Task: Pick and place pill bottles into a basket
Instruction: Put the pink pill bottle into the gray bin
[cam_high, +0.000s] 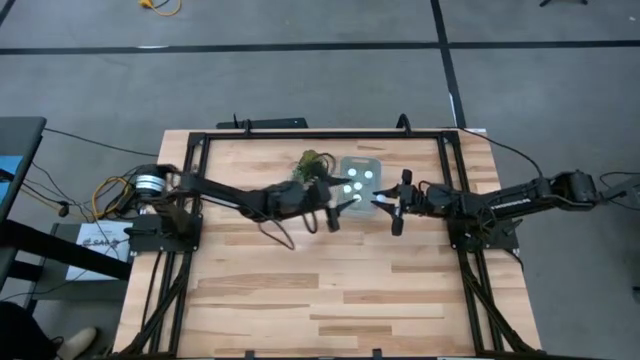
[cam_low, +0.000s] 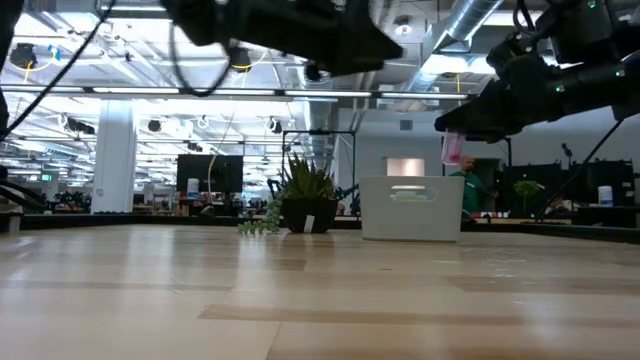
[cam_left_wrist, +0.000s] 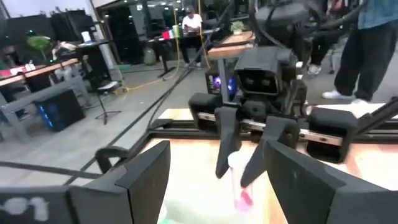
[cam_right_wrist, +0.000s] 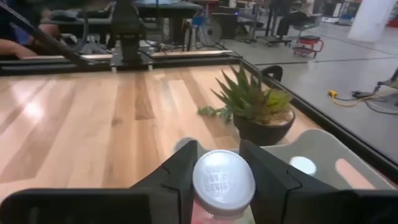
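The pale basket stands on the table at far centre, next to a potted green plant. Several white-capped pill bottles stand inside it, and one cap shows in the right wrist view. My right gripper is shut on a pink pill bottle with a white cap. It holds the bottle in the air just beside the basket's right end. My left gripper is open and empty. It hovers at the basket's near left corner, facing the right gripper. My right gripper pinches the bottle between its two fingers, just below the white cap, one finger on each side. The fingers come from the side, pointing nearly level. The bottle hangs upright below them, its pink body lifted clear of the table and the basket.
The plant pot stands close to the basket's left side. A black frame runs around the table's far edge and sides. The near half of the wooden table is bare. People sit and stand in the room beyond.
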